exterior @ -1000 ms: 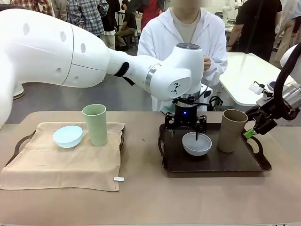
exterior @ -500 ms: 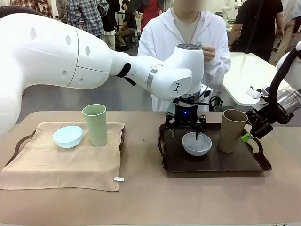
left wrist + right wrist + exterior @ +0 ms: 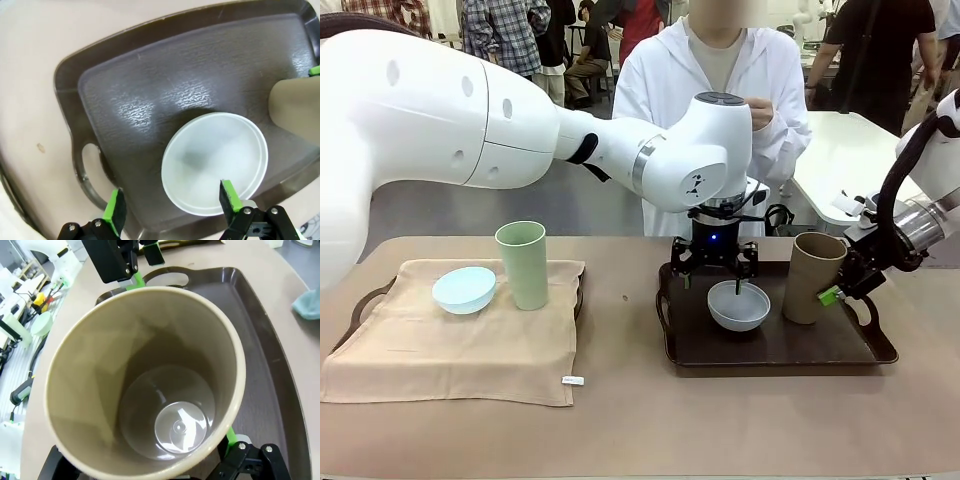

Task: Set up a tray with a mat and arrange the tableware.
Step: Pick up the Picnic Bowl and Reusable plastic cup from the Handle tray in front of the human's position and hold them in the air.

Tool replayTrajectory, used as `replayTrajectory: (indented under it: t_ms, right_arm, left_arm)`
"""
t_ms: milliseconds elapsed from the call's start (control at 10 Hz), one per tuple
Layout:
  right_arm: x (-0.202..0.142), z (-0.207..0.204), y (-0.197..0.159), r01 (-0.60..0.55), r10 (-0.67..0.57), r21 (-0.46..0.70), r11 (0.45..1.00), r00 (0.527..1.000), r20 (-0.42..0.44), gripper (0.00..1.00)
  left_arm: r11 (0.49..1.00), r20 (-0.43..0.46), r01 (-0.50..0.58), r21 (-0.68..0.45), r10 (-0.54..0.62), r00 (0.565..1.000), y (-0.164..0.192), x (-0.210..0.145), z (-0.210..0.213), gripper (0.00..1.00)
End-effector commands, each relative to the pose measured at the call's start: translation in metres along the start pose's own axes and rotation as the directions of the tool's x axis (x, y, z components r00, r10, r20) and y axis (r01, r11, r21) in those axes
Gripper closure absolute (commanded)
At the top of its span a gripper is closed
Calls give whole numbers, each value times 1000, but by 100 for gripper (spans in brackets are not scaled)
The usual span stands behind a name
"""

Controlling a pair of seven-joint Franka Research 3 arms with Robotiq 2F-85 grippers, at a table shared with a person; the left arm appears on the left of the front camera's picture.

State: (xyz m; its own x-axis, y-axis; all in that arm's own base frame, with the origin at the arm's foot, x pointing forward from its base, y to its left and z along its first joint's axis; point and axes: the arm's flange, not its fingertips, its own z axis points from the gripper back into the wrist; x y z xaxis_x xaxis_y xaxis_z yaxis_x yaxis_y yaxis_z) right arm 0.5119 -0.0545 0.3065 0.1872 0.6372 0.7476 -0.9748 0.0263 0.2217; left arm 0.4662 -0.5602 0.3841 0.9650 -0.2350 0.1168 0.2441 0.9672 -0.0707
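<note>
Nearest me, a tan mat (image 3: 450,350) lies spread over the left-hand tray (image 3: 362,303). It carries the pale blue bowl (image 3: 464,290) and, just beside it, the tall pale green cup (image 3: 522,265). On the bare dark tray (image 3: 780,350) to the right sits the white-grey bowl (image 3: 738,308). The left gripper (image 3: 713,287) hangs over it, jaws apart, one finger inside the rim and one outside. Next to the bowl stands the tan-brown cup (image 3: 812,278), and the right gripper (image 3: 835,293) has its jaws spread wide either side of it; whether they touch, I cannot tell. A person (image 3: 715,80) in white stands across the table.

Person (image 3: 715,60) far side; wht bg table (image 3: 840,160)
</note>
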Motion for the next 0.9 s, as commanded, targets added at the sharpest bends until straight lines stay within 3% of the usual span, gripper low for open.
replayTrajectory:
  t_ms: [0,800]
  right_arm:
    - [0,-4,-6,-25,25,1,1000,999,42,0]
    - [-4,-23,-11,-48,46,23,999,997,67,0]
  left_arm:
    - [999,3,-44,4,44,999,-3,5,0,3]
    - [993,-31,-109,41,110,993,0,23,-24,3]
